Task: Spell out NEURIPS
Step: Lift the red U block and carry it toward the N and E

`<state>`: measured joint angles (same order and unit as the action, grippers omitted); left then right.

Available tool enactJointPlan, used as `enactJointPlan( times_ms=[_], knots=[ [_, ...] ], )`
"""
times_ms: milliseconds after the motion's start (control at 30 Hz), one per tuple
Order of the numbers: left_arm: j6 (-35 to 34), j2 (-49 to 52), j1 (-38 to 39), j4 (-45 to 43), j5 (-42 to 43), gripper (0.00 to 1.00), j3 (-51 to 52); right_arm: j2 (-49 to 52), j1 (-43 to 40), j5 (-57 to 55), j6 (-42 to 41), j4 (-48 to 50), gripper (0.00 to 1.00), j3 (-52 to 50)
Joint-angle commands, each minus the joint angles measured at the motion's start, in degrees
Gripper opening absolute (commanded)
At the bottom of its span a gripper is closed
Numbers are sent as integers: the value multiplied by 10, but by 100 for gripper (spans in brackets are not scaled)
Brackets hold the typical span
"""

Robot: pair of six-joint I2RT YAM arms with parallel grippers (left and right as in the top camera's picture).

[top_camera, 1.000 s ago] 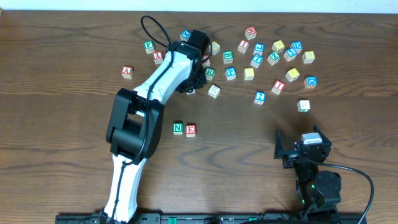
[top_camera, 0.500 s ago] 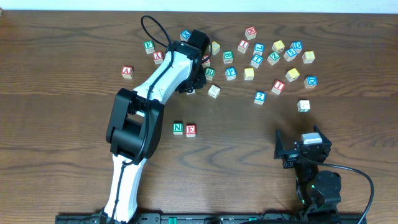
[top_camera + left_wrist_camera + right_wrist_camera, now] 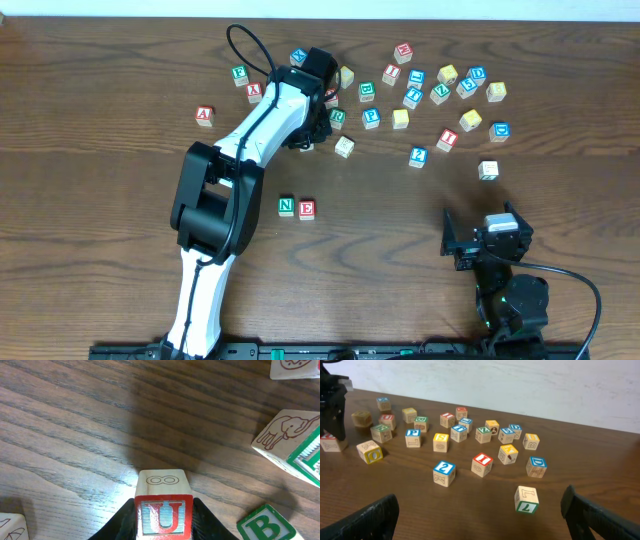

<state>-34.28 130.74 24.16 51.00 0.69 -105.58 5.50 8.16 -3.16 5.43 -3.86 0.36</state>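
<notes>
A green N cube (image 3: 286,206) and a red E cube (image 3: 307,209) sit side by side at mid-table. My left gripper (image 3: 163,522) is shut on the red U cube (image 3: 163,515), its black fingers (image 3: 122,525) pressed against both sides; the cube rests on the wood. Seen from overhead, the left gripper (image 3: 315,128) sits at the left edge of the scattered cubes. A red I cube (image 3: 482,464) lies among them. My right gripper (image 3: 480,515) stands wide open near the front right, with nothing between its fingers. Some other letters are too small to read.
Several loose cubes are scattered across the back of the table (image 3: 440,90). A green B cube (image 3: 267,522) and an elephant cube (image 3: 287,435) lie just right of the U. A red A cube (image 3: 204,116) sits far left. A green 7 cube (image 3: 526,499) lies ahead of the right gripper.
</notes>
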Motion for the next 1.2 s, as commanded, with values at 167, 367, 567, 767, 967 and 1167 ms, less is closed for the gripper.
enactJointPlan(
  times_ms=[167,367,567,767,967,1167],
  knots=[
    [14,5,0,7,-13,25,-12,-2,-3,2,-2,-2,99,0],
    [17,-4,0,7,-13,24,-12,-2,-3,2,-2,-2,99,0],
    [26,-30,0,5,-14,23,-12,-2,-3,2,-2,-2,99,0],
    [32,-76,0,6,-26,23,-12,-2,-3,2,-2,-2,99,0],
    [41,-139,1,15,-33,23,-12,-2,-3,2,-2,-2,99,0],
    [42,-204,16,55,-81,19,-12,-2,-3,2,-2,-2,99,0]
  ],
)
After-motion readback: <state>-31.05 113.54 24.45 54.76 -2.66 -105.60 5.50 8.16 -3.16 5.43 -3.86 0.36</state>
